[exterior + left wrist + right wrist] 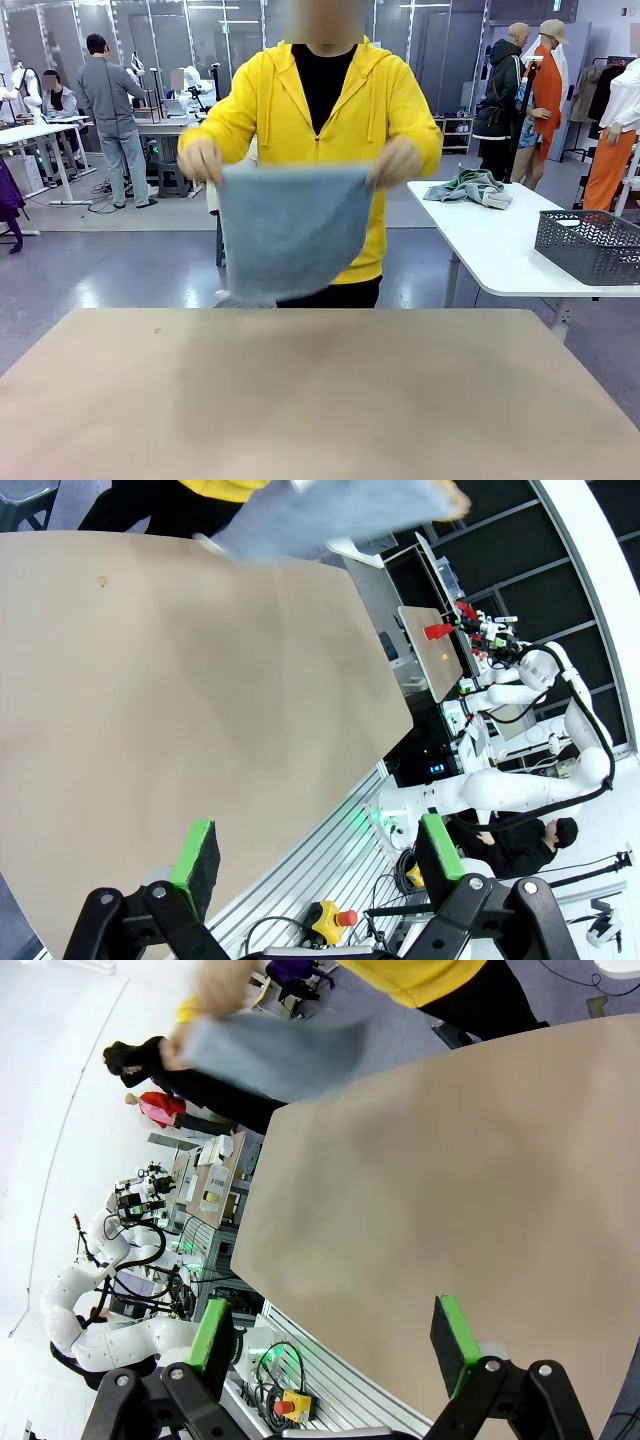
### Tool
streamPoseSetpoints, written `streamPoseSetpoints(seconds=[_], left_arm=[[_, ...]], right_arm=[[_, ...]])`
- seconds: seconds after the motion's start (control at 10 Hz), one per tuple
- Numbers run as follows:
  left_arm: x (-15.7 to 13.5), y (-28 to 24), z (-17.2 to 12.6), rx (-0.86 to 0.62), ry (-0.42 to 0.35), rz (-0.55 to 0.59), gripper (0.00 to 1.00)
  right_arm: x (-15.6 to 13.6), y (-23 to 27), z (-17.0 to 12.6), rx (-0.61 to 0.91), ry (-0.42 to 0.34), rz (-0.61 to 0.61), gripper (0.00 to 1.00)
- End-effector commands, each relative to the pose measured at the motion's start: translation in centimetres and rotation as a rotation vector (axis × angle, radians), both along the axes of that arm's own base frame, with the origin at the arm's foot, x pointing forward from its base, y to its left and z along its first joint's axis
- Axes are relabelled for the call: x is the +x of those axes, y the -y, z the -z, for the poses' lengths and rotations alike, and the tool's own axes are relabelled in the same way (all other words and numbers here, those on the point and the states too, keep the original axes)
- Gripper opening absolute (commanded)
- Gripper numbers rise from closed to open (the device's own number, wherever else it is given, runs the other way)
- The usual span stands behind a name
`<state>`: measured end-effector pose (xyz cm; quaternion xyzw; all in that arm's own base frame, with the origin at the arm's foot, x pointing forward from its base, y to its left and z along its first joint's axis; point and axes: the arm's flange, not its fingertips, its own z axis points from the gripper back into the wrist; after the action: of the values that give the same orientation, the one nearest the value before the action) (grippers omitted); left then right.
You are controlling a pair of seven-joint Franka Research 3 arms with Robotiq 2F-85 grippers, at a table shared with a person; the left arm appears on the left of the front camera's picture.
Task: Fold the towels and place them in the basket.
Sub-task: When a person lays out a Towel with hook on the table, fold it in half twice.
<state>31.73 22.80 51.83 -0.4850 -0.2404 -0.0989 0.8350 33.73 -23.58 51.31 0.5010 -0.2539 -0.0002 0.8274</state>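
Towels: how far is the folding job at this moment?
Done: nothing visible yet; the basket stands on the side table, and I cannot tell its contents. In hand: the person holds the blue towel spread by its top corners, in the air. The left gripper and right gripper are open and empty. Left: folding, then the basket.

Front cam: fixed on the robot side, low, facing across the table [320,400] at the person [320,80] standing just past its far edge. Left wrist cam: rolled, raised, looks along the left gripper [318,852] over the table's near corner, well away from the towel [330,515]. Right wrist cam: mirrored, along the right gripper [333,1340]. All three share table, towel, part of the person.
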Motion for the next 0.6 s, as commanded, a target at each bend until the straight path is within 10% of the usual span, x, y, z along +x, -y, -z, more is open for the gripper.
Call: streamPoseSetpoints(seconds=[0.0,0.5], left_arm=[[-0.10,-0.02,-0.04,-0.003,0.005,0.006,1.00],[-0.10,-0.02,-0.04,-0.003,0.005,0.006,1.00]], right_arm=[[0.00,-0.02,-0.06,0.009,0.006,-0.005,1.00],[0.00,-0.02,-0.06,0.009,0.006,-0.005,1.00]])
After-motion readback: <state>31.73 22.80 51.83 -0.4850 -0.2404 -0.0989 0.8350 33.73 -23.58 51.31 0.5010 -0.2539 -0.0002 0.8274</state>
